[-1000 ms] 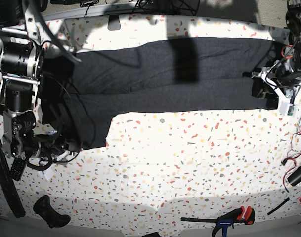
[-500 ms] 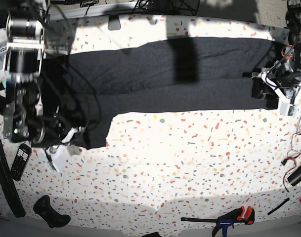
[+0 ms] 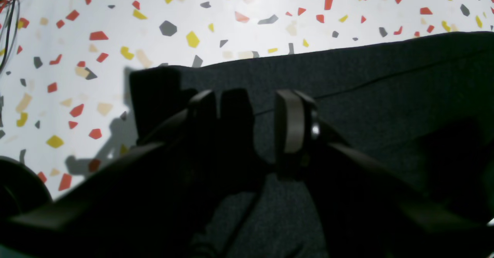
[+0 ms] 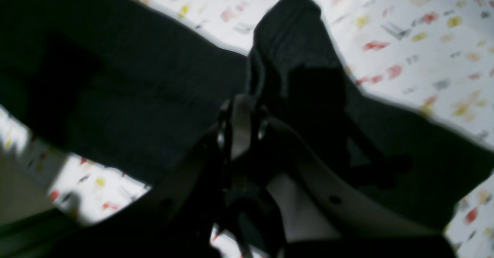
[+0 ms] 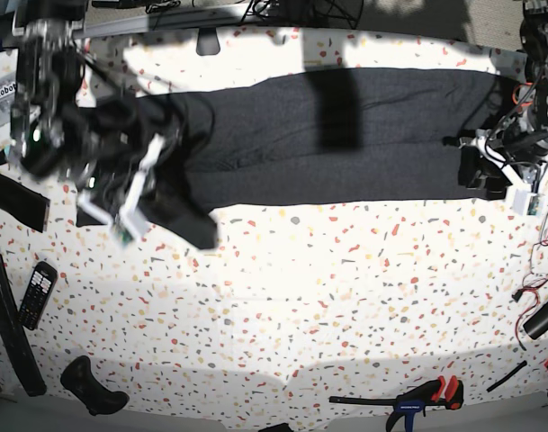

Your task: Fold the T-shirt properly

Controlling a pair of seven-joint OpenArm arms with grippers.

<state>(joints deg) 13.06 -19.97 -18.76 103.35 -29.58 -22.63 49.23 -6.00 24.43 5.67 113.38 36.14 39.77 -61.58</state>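
Right end effector (image 5: 130,211), on the left of the base view, is clamped shut on a sleeve or side flap of the T-shirt (image 5: 345,135), with that dark cloth lifted off the bench (image 5: 345,297) and draped from its closed jaws. In the right wrist view the jaws pinch a bunched peak of fabric (image 4: 293,30), blurred but clearly raised.

T-shirt lies across the far half of the bench as a long horizontal band, plain charcoal side up, no print visible. One lengthwise fold looks done: a seam-like edge runs along the middle of the band. Lower left part is only now coming up, so I judge the task about midway; side flap not yet laid over, crosswise folds still to do.

Left end effector (image 5: 489,162), on the right of the base view, sits at the shirt's far right end. In its wrist view the jaws (image 3: 254,130) stand apart, well above the cloth near its edge, nothing gripped.

Fabric is soft, matte, finely heathered knit, limp, sags where lifted. Bench is smooth white terrazzo-pattern, red, yellow and grey flecks. Remote (image 5: 37,292) and clamp (image 5: 417,400) lie on the near side, well apart from the shirt.
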